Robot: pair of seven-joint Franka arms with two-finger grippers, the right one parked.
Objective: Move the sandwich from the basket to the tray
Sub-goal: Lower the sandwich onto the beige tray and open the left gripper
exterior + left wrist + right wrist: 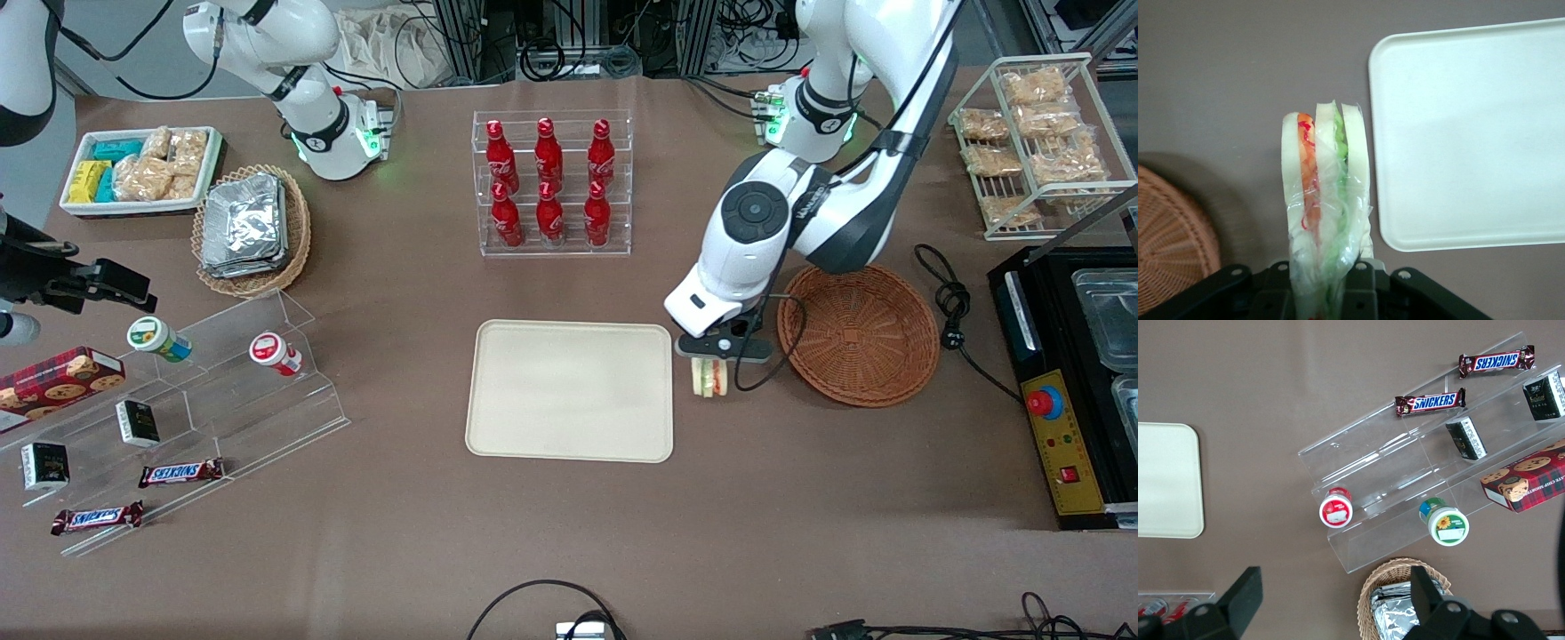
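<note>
- Brown cloth covers the table (569, 551); the cream tray (569, 391) lies bare at its middle, with a rack of red bottles (551, 182) farther from the camera.
- The wicker basket (859, 334) sits toward the working arm's end, a black cable (956, 307) just beside it.
- Between tray and basket hangs the gripper (711, 363), fingers clamped on the sandwich (709, 377), which is held above the cloth just beside the tray's edge.
- The wrist view shows the sandwich (1326, 200) upright in its wrap, orange and green layers between pale bread, with tray (1471, 133) and basket (1171, 247) flanking it.
</note>
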